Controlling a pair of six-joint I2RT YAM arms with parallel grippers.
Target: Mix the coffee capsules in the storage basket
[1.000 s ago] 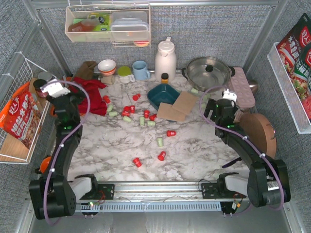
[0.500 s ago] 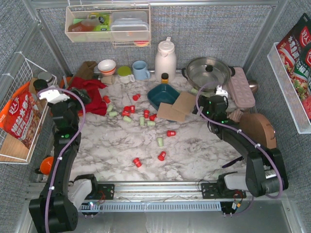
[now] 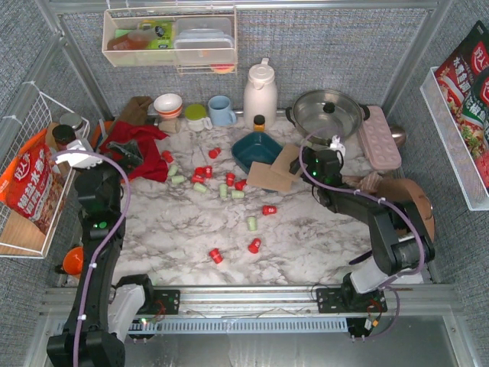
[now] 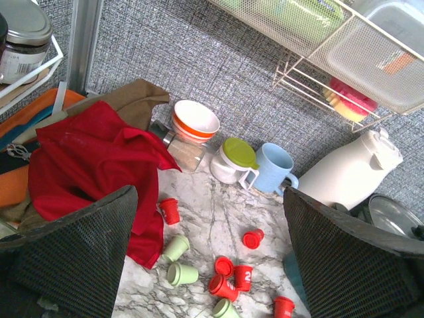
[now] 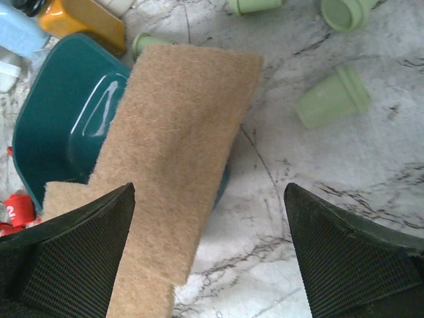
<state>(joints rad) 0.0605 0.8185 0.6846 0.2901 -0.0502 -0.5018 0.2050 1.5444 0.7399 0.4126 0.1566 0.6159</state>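
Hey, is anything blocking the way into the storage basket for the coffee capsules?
Yes. A brown felt mat lies across one side of the storage basket, the side nearer the right arm, covering part of its opening. The rest of the opening is uncovered. The coffee capsules lie scattered on the table around it.

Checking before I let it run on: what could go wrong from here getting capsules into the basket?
1. The brown pad lies over part of the basket, below the open right claw; dropped capsules may land on it, not inside.
2. The green capsule lies on its side; a nudge could roll it away.
3. A red capsule sits beside the red cloth; the left claw might snag the cloth.
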